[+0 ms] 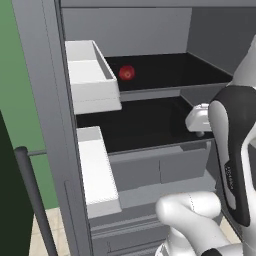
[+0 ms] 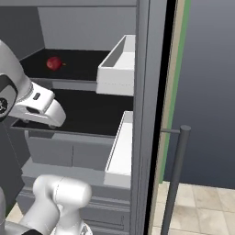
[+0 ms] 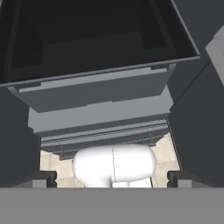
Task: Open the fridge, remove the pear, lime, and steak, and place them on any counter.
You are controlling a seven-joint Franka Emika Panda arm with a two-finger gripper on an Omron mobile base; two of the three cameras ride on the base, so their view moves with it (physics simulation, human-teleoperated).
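The fridge (image 1: 50,125) stands open, its grey door frame running down the left and two white door bins (image 1: 92,75) stacked on it, the upper one beside the top shelf and the lower one beside the shelf below. The pear (image 1: 127,73), small and dark red, sits alone on the black top shelf (image 1: 170,70) near its left front, just right of the upper bin. The white arm rises from the lower right, and its white hand (image 1: 199,119) is in front of the dark lower shelf (image 1: 140,122), above the grey drawer fronts (image 1: 160,170); a dark bar handle (image 1: 32,200) slants across the lower left.
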